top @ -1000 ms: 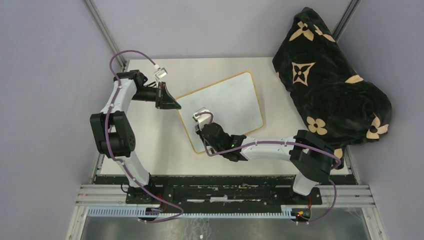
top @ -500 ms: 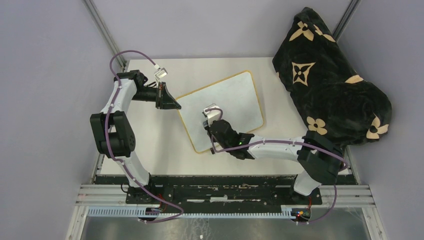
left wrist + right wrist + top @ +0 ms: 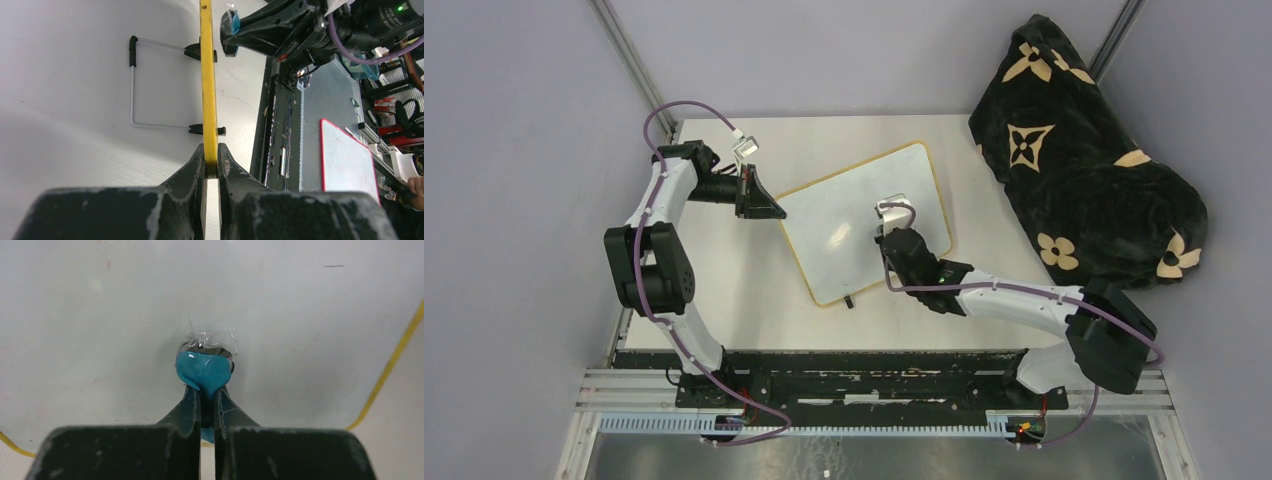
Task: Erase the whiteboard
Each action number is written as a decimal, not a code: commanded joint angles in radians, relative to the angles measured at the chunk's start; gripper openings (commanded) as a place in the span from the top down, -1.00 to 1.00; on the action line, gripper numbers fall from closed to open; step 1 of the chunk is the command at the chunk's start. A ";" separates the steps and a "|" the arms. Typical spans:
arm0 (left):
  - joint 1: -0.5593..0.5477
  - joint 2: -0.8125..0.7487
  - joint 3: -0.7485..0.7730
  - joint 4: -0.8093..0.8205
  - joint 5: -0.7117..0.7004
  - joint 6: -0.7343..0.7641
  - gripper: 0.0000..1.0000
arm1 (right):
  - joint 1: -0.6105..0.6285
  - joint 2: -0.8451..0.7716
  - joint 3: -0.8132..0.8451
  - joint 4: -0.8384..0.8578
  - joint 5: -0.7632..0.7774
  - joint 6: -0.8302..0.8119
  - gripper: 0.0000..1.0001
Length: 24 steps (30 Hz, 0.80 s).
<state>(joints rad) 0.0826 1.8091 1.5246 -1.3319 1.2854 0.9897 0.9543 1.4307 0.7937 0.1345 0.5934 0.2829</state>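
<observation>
Now, left jaws tight on whiteboard (image 3: 854, 200), right jaws on blue eraser (image 3: 205, 371).

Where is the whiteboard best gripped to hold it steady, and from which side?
On the thin yellow frame at its left corner, from the left: the whiteboard is flat, so only the rim fits between jaws, as the left gripper shows.

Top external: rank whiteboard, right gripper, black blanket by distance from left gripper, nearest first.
1. whiteboard: left edge clamped in the left gripper.
2. right gripper, holding the eraser: mid-board, further right.
3. black blanket: far right, beyond the board.
</observation>
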 commanded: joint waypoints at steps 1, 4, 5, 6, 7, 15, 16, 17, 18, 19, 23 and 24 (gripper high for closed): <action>-0.015 -0.032 -0.012 0.014 -0.087 0.035 0.94 | -0.008 -0.138 -0.023 -0.053 0.100 0.006 0.99; -0.018 -0.036 -0.011 0.014 -0.085 0.033 0.94 | -0.012 -0.221 -0.040 -0.121 0.132 0.031 0.99; -0.016 -0.036 -0.012 0.014 -0.084 0.032 0.94 | -0.011 -0.244 -0.045 -0.150 0.135 0.037 0.99; -0.017 -0.036 -0.011 0.014 -0.083 0.031 0.94 | -0.011 -0.263 -0.049 -0.170 0.140 0.042 0.99; -0.017 -0.036 -0.009 0.014 -0.082 0.028 0.92 | -0.011 -0.279 -0.052 -0.193 0.146 0.049 0.99; -0.016 -0.038 0.012 0.014 -0.077 0.000 0.55 | -0.011 -0.343 -0.087 -0.260 0.160 0.095 0.98; -0.016 -0.041 0.018 0.014 -0.075 -0.005 0.48 | -0.011 -0.345 -0.089 -0.260 0.163 0.095 0.98; -0.017 -0.043 0.024 0.014 -0.075 -0.012 0.42 | -0.011 -0.345 -0.090 -0.260 0.163 0.097 0.98; -0.016 -0.046 0.029 0.014 -0.074 -0.018 0.38 | -0.012 -0.346 -0.093 -0.260 0.164 0.097 0.98; -0.017 -0.051 0.035 0.014 -0.075 -0.023 0.33 | -0.011 -0.345 -0.094 -0.260 0.164 0.098 0.98; -0.015 -0.071 0.055 0.024 -0.081 -0.052 0.30 | -0.011 -0.349 -0.100 -0.255 0.165 0.100 0.98; -0.016 -0.075 0.060 0.028 -0.084 -0.058 0.28 | -0.011 -0.351 -0.100 -0.254 0.165 0.100 0.98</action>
<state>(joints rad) 0.0658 1.8023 1.5307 -1.3293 1.2224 0.9833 0.9466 1.1069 0.6949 -0.1440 0.7277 0.3706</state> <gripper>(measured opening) 0.347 0.074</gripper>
